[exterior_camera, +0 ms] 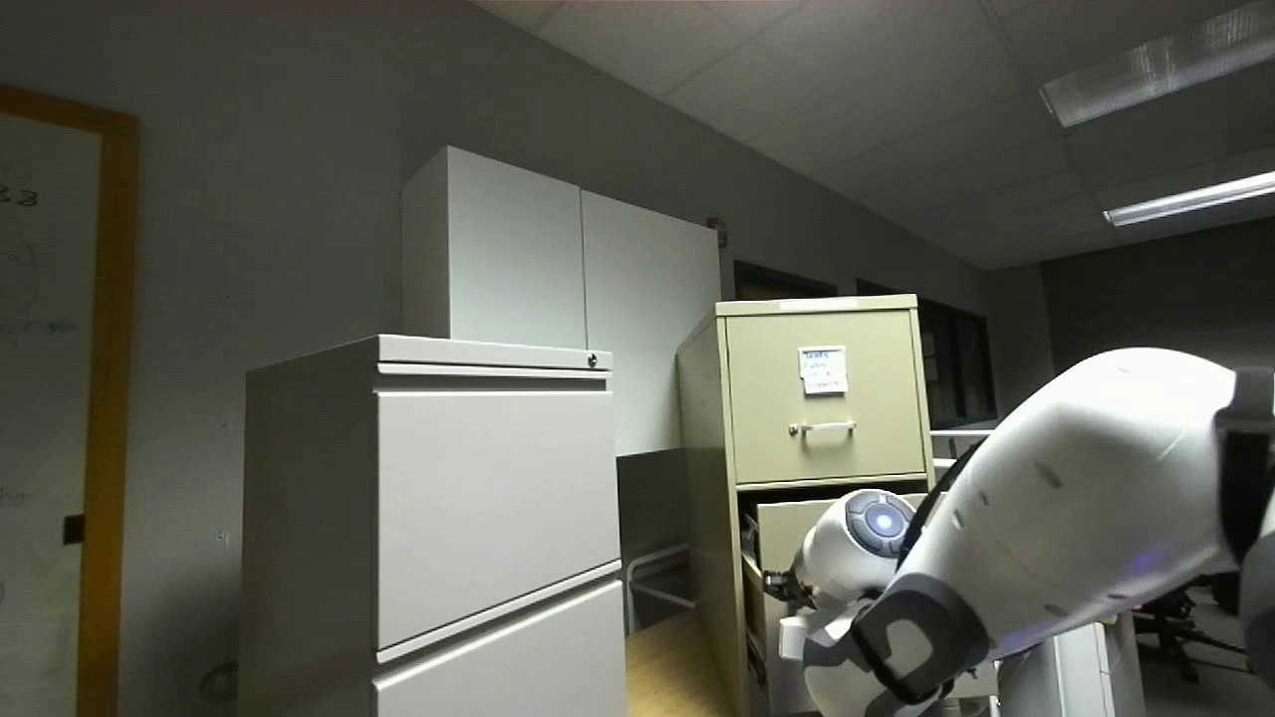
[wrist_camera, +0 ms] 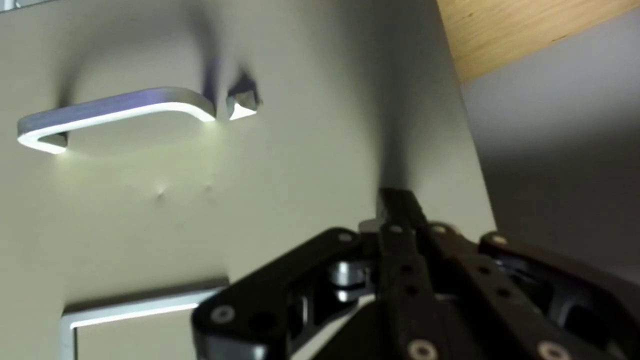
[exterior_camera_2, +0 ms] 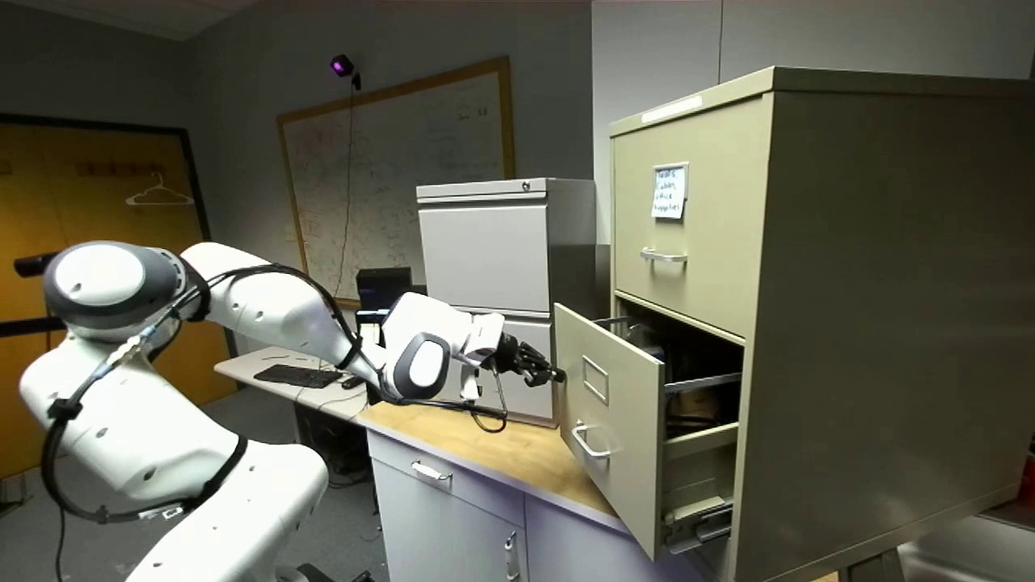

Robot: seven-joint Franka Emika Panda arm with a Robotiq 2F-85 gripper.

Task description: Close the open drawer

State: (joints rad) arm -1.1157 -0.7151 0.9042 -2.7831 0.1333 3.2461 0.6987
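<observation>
The beige drawer (exterior_camera_2: pixel 635 428) is pulled out below the closed labelled drawer. Its front also shows in an exterior view (exterior_camera: pixel 787 523), partly hidden by the arm, and fills much of the wrist view (wrist_camera: pixel 300 160). Its metal handle (exterior_camera_2: pixel 592 443) and empty label holder (exterior_camera_2: pixel 596 380) are on the front; the handle also shows in the wrist view (wrist_camera: pixel 115 112). My gripper (exterior_camera_2: pixel 558 375) is shut, with its fingertips at the drawer front, near its far side edge, to one side of the label holder. In the wrist view the tips (wrist_camera: pixel 400 200) meet their shadow on the front; nothing is between them.
The beige cabinet (exterior_camera_2: pixel 873 323) holds the closed upper drawer (exterior_camera_2: pixel 711 218) with a white label. A light-grey cabinet (exterior_camera_2: pixel 485 259) stands beside it. Both are on a wooden counter (exterior_camera_2: pixel 469 440) over white cupboards. A desk with a keyboard (exterior_camera_2: pixel 297 376) is behind the arm.
</observation>
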